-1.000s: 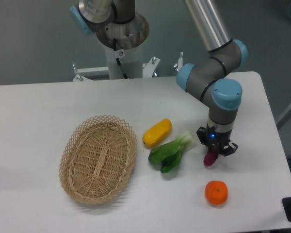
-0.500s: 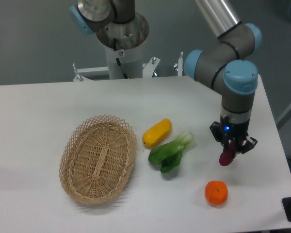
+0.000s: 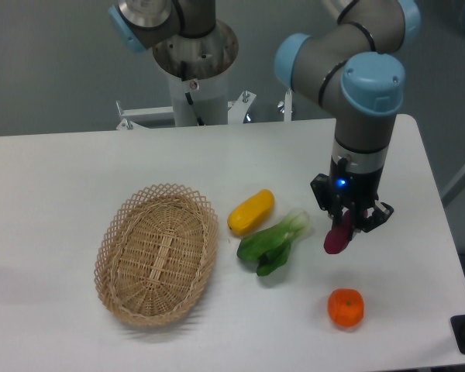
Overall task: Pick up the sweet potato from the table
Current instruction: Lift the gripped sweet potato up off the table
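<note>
The sweet potato (image 3: 337, 236) is a small dark reddish-purple tuber hanging from my gripper (image 3: 347, 225), which is shut on its upper end. It is held clear above the white table (image 3: 54, 186), to the right of the green leafy vegetable (image 3: 273, 242) and above the orange (image 3: 346, 308). The lower tip of the tuber points down and slightly left. The gripper's fingers partly hide the tuber's top.
A woven wicker basket (image 3: 156, 253) lies at the left centre. A yellow oblong vegetable (image 3: 251, 211) sits beside the leafy green. The arm's base column (image 3: 194, 74) stands at the back. The table's right edge (image 3: 442, 232) is close to the gripper.
The gripper has risen with the sweet potato and shifted left, after swinging right half a second ago. The wrist now appears larger and higher.
</note>
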Robot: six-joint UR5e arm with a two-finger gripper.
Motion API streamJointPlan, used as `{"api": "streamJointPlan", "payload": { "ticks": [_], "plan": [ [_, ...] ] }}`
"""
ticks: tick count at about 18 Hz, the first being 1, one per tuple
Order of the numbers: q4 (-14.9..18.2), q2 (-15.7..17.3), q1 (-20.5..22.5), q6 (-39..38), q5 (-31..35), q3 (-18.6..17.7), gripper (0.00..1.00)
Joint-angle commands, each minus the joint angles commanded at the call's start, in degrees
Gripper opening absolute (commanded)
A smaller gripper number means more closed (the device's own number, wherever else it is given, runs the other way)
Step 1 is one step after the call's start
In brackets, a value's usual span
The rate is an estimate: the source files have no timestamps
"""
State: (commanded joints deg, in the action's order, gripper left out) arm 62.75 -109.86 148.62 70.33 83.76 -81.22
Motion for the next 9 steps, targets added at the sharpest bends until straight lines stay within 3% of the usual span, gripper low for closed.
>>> {"api": "streamJointPlan", "payload": {
  "ticks": [3,9],
  "plan": [
    [0.9,-1.0,-0.8,-1.4,0.3,1.9,0.2],
    [1.4,-0.7,-0.7,-0.7,1.2,2.4,0.2]
  ]
}}
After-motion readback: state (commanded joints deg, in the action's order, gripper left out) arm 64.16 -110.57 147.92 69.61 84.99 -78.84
